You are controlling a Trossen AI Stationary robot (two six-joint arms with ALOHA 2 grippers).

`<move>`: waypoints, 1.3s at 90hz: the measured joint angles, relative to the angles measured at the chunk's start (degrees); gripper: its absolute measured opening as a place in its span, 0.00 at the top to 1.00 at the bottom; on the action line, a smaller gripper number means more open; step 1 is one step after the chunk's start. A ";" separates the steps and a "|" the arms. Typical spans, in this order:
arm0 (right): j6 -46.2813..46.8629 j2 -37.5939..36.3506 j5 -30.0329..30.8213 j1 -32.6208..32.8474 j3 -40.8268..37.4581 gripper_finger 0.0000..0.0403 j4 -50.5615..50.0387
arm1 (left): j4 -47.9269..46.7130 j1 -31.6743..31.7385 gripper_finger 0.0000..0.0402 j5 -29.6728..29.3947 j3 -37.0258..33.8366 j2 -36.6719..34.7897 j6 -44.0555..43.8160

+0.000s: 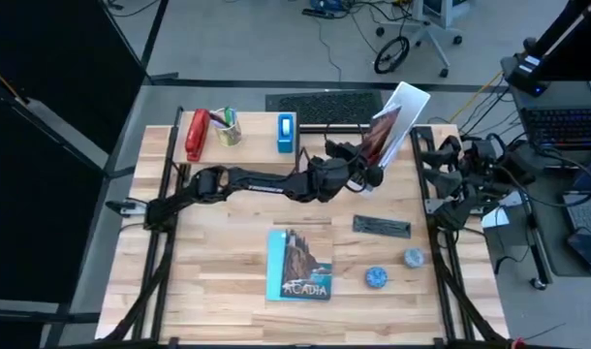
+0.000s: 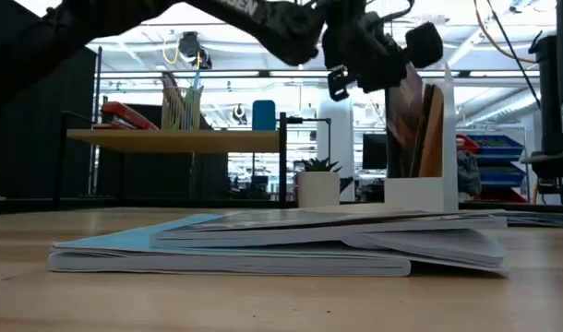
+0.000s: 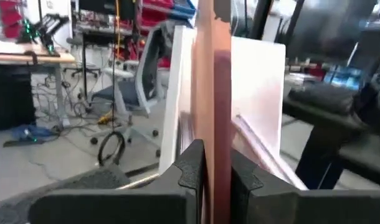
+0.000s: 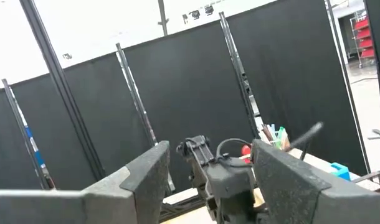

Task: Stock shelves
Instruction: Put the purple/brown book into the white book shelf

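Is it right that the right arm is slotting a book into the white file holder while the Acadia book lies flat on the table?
Not quite: the left gripper holds the book at the white file holder, as the high view shows. The Acadia book does lie flat.

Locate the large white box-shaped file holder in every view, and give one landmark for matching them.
High view: large white box-shaped file holder at the table's far edge, right of centre.
Low view: file holder right of centre.
Left wrist view: fills the centre.
Right wrist view: not in it.
Shared landmark: the reddish-brown book in the left gripper.
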 joint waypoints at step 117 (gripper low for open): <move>-0.42 0.88 0.09 -0.02 -0.02 0.48 -1.16 | -0.79 0.20 0.85 8.67 -0.10 2.55 1.40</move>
